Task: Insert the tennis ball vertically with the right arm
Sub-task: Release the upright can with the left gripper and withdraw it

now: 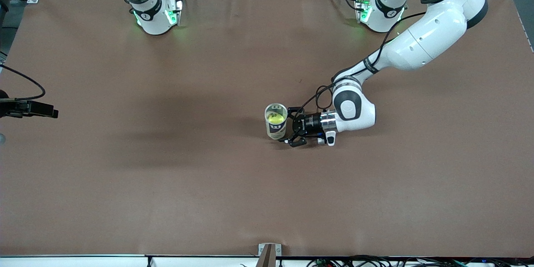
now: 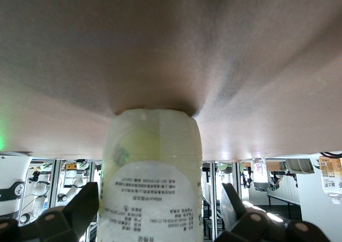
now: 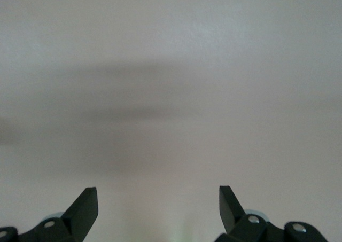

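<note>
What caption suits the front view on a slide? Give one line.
Left gripper open around an upright clear can with a tennis ball inside, mid-table; right gripper at the far left edge.

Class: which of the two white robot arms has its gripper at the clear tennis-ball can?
The left arm: its black left gripper brackets the upright clear can, fingers open. The right arm is moving.

Can (image 1: 275, 122) top unobstructed; left gripper (image 1: 290, 127) blocks one side; brown table (image 1: 167, 175) elsewhere free.
</note>
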